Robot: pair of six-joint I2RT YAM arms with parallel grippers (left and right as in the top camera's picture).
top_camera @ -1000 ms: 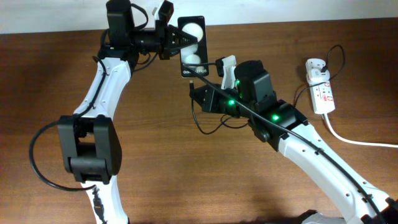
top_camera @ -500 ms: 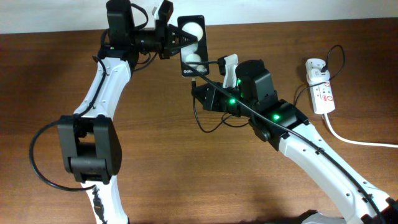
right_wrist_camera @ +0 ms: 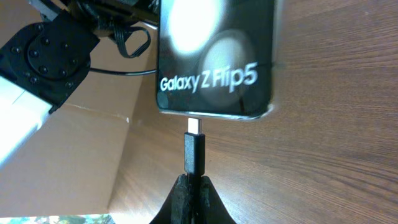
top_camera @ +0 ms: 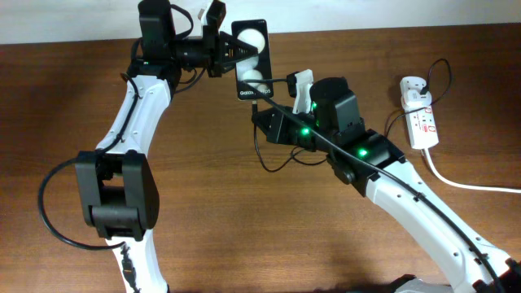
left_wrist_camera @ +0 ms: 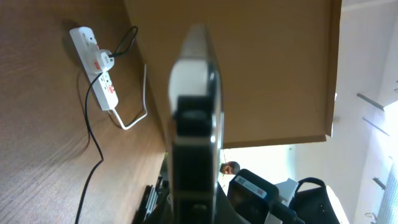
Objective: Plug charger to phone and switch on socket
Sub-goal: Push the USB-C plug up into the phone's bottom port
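My left gripper [top_camera: 230, 50] is shut on the black phone [top_camera: 251, 60], holding it above the table at the back; in the left wrist view the phone [left_wrist_camera: 194, 118] shows edge-on. My right gripper [right_wrist_camera: 191, 182] is shut on the black charger plug [right_wrist_camera: 193, 152], whose silver tip sits right at the phone's bottom edge [right_wrist_camera: 214, 56]. In the overhead view the right gripper [top_camera: 259, 114] is just below the phone. The charger cable [top_camera: 269, 159] loops below. The white socket [top_camera: 420, 114] lies at the far right with its adapter plugged in.
The socket's thick white cord [top_camera: 468, 185] runs off to the right edge. The socket also shows in the left wrist view [left_wrist_camera: 94, 59]. A cardboard wall [right_wrist_camera: 74, 162] stands at the right side of the table.
My right gripper has moved slightly up toward the phone, bringing the plug tip closer to the phone's bottom edge. The left arm has held still.
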